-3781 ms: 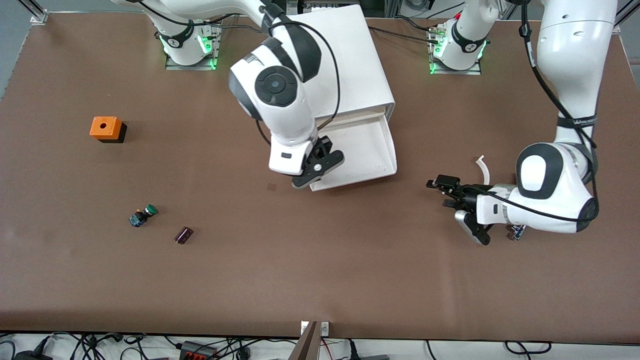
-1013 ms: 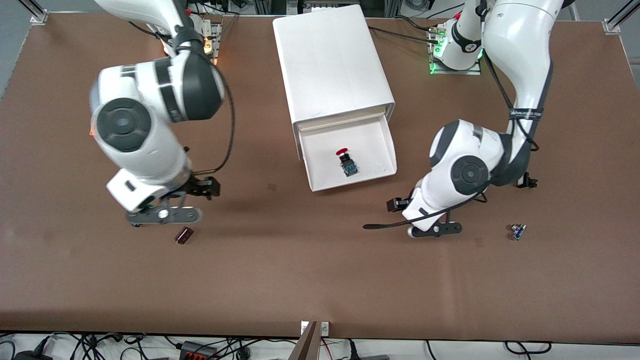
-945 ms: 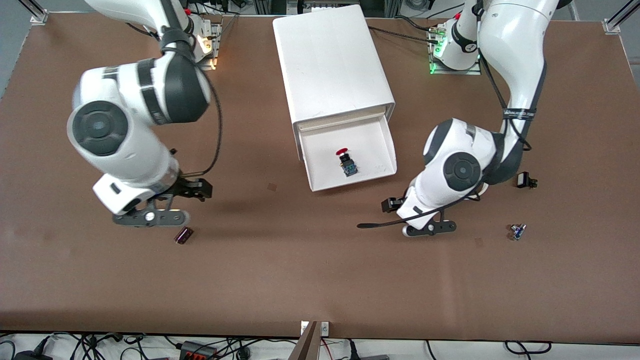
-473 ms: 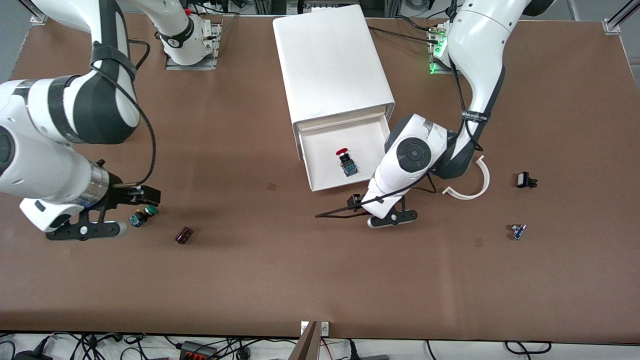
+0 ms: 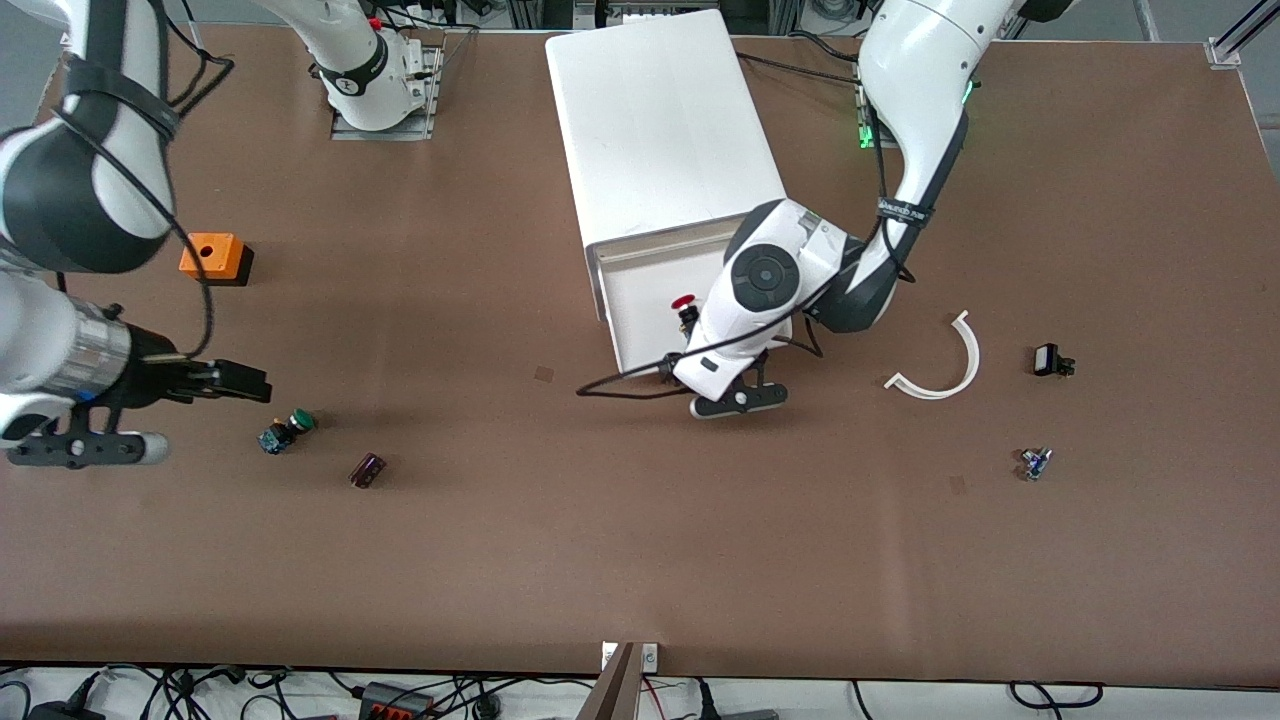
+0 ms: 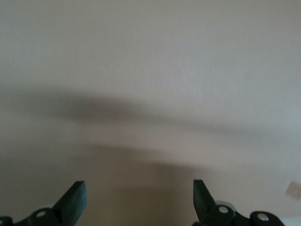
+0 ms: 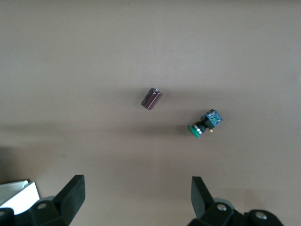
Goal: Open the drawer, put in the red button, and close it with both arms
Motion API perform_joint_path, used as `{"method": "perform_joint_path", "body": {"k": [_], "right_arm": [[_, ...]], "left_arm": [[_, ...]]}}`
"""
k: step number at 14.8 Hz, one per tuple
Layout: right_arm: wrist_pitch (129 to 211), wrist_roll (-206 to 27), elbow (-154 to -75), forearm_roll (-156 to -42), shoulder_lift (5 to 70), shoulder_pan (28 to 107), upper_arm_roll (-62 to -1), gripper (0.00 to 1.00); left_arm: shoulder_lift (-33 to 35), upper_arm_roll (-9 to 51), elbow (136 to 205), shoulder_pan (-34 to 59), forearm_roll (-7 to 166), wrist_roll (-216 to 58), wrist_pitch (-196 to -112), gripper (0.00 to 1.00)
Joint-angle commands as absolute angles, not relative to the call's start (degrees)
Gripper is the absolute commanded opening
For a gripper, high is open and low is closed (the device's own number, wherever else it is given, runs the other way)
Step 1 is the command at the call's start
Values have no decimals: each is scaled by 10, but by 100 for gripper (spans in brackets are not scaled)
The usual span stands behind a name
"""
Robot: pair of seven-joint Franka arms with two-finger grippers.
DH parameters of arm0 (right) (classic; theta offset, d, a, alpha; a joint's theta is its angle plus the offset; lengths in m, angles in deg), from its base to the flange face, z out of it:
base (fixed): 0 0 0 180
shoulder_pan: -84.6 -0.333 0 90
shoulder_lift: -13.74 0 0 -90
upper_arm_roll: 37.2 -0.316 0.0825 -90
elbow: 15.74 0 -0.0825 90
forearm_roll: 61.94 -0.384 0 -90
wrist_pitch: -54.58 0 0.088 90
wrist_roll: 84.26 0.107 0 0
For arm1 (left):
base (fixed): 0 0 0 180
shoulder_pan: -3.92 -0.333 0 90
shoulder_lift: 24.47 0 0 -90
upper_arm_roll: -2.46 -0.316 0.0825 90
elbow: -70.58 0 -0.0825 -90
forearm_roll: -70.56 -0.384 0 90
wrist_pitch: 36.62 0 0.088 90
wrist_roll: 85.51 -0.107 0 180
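Note:
The white cabinet [image 5: 660,120] stands at the table's back middle with one drawer [image 5: 640,310] pulled out. The red button [image 5: 684,303] lies in the drawer, partly covered by the left arm. My left gripper [image 5: 738,400] is open and empty over the table just in front of the drawer's front edge; its wrist view [image 6: 138,188] shows only bare brown table. My right gripper [image 5: 88,447] is open and empty over the table at the right arm's end. In its wrist view [image 7: 138,188] the fingers stand wide apart.
A green-capped button [image 5: 288,430] [image 7: 204,123] and a small dark cylinder [image 5: 367,469] [image 7: 151,99] lie beside the right gripper. An orange box [image 5: 212,256] sits nearer the bases. A white curved strip [image 5: 945,360], a small black part [image 5: 1050,360] and a small blue part [image 5: 1034,462] lie toward the left arm's end.
The right gripper left the drawer, where the red button now lies, and swung out to the right arm's end. The left gripper swept in to the drawer's front.

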State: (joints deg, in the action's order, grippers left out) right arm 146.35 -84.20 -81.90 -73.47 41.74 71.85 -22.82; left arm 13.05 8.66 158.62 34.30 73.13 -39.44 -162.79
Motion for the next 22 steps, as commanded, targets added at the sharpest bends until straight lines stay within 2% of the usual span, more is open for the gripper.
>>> {"method": "perform_joint_path", "body": {"k": [1, 4, 9, 15, 22], "right_arm": [[1505, -844, -918, -686, 330, 760, -282, 100], [1506, -847, -961, -657, 279, 829, -340, 100], [1487, -905, -969, -657, 255, 876, -346, 100], [1469, -887, -973, -651, 249, 874, -346, 100], [1534, -880, -1099, -620, 167, 856, -346, 100]], "left_arm": [[96, 83, 1612, 359, 726, -381, -1575, 100], [86, 83, 1612, 377, 726, -380, -1539, 100], [88, 83, 1634, 408, 726, -364, -1533, 100], [75, 98, 1651, 416, 727, -341, -1531, 100], [73, 122, 1653, 413, 732, -315, -1518, 100]]}}
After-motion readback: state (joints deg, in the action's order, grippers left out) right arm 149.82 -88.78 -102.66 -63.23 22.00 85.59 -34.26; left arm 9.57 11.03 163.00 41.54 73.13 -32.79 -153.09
